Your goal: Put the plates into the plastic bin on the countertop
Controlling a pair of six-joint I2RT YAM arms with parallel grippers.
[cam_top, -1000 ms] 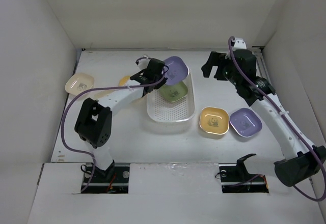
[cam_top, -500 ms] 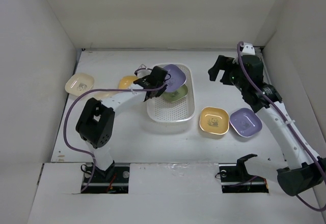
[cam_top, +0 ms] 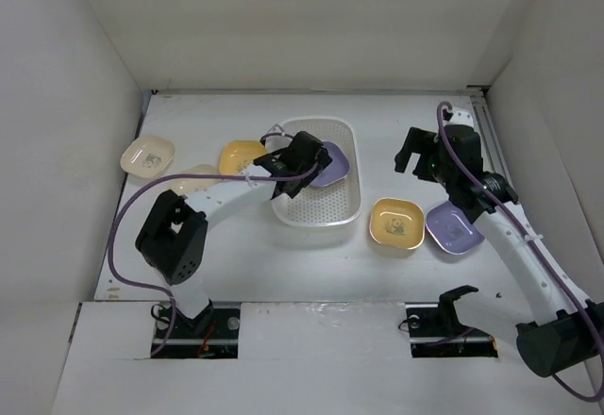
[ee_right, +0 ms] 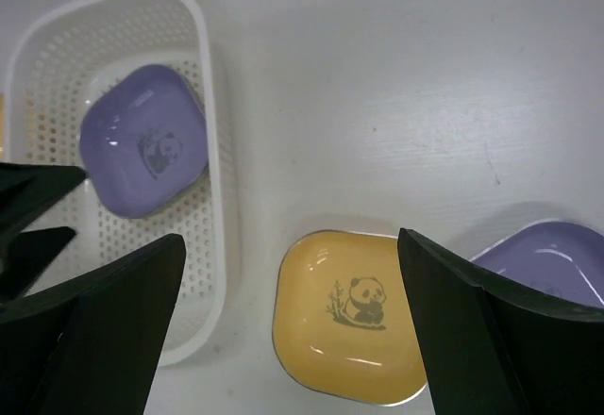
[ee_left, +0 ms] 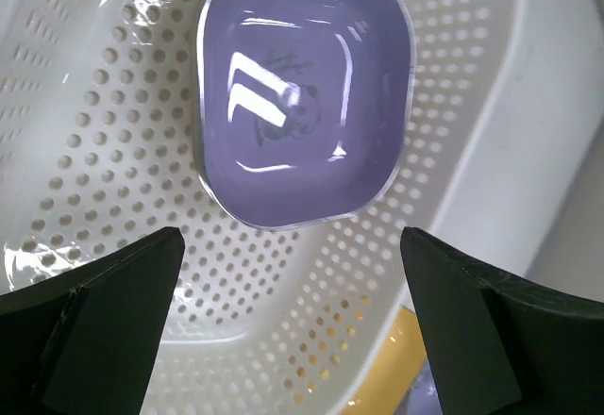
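Now, L to R. Cream plate (cam_top: 146, 157) sits far-left on the table (cam_top: 311, 264). Tan plate (cam_top: 195, 179) is just right of it, partly under the L arm. Yellow plate (cam_top: 242, 157) lies just left of the plastic bin (cam_top: 321, 219). All three are outside the bin.

Change: a sec ago the left gripper (cam_top: 310, 162) was clamped on the lavender plate (cam_top: 336, 162), tilted over the bin's far end. Its jaws now stand wide apart w/ nothing between them. The plate lies stacked on the green plate, in the far-right part of the bin. So that's a release, and this plate is delivered. The green plate seen in the bin earlier is no longer visible; it's under the lavender one.

Right of the bin: panda plate (cam_top: 396, 224) and second lavender plate (cam_top: 455, 228) lie edge to edge on the table. The right gripper (cam_top: 413, 158) is fully open and empty, and has come nearer, now hanging just far of that pair.

Est.: five plates left outside. Next, L arm clears the bin; yellow plate is closest for it.
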